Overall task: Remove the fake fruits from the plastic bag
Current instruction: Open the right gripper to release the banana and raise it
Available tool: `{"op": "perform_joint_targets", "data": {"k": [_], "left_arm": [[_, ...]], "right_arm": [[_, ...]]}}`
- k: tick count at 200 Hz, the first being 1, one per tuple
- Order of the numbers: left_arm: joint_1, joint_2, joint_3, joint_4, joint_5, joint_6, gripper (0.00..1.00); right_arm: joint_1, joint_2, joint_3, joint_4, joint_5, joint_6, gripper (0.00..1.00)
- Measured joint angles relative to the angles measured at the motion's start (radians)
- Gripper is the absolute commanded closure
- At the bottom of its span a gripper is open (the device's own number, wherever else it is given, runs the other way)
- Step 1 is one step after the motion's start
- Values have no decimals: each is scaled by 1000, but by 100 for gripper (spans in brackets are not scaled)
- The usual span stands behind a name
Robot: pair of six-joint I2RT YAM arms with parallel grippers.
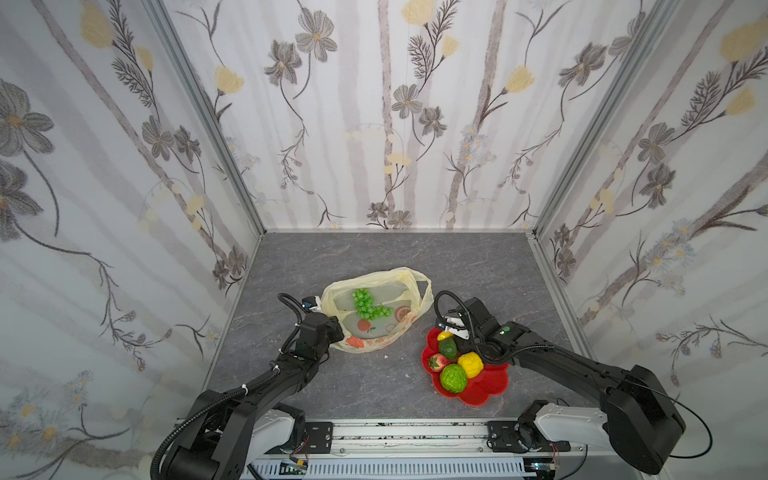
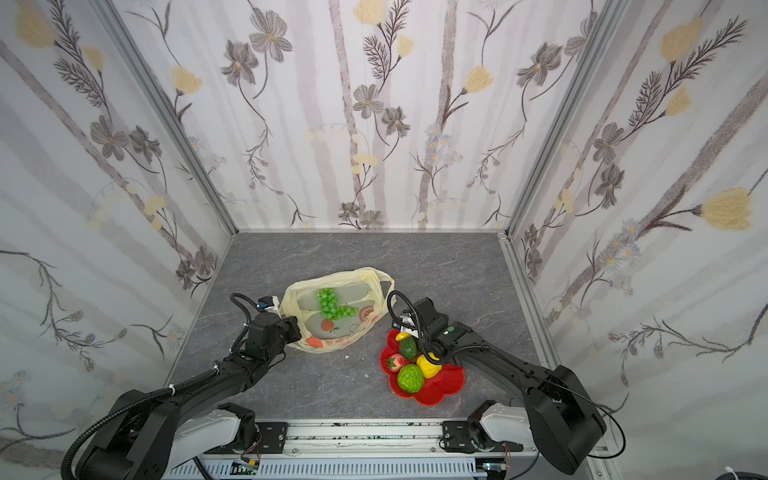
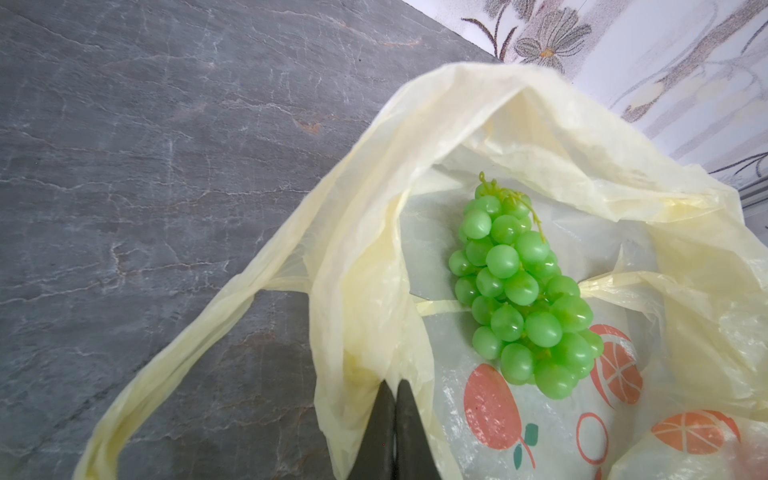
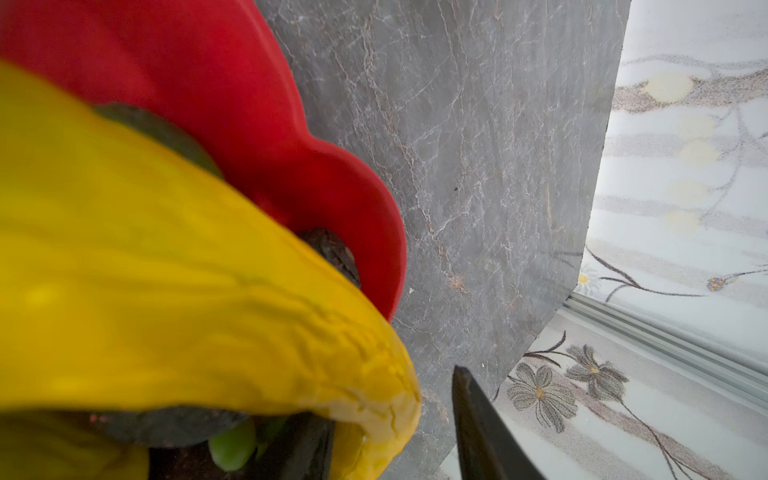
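The pale-yellow plastic bag (image 1: 374, 276) (image 2: 332, 276) (image 3: 540, 124) lies open at mid-table, and a green grape bunch (image 1: 365, 305) (image 2: 330, 305) (image 3: 519, 291) lies inside it. My left gripper (image 1: 337, 328) (image 3: 395, 386) is shut on the bag's near-left rim. Over the red dish's far edge my right gripper (image 1: 451, 328) (image 4: 386, 399) stands open. The yellow banana (image 1: 444, 336) (image 4: 187, 270) lies against one finger, and a gap shows before the other finger. An avocado (image 1: 448, 348), a strawberry (image 1: 436, 362), a lemon (image 1: 470, 364) and a bumpy green fruit (image 1: 453, 377) also sit in the dish.
The red flower-shaped dish (image 1: 482, 392) (image 2: 440, 390) (image 4: 208, 62) stands right of the bag, near the front. A dark brown piece (image 4: 332, 253) rests at its rim. Flowered walls close in the back and both sides of the grey table (image 1: 374, 382).
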Motion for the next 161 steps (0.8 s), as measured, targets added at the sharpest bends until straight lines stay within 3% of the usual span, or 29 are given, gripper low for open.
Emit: {"op": "perform_joint_targets", "data": {"k": [161], "left_arm": [[0, 6, 1, 0, 0, 0, 100]], "right_arm": [[9, 63, 43, 25, 0, 46, 51]]}}
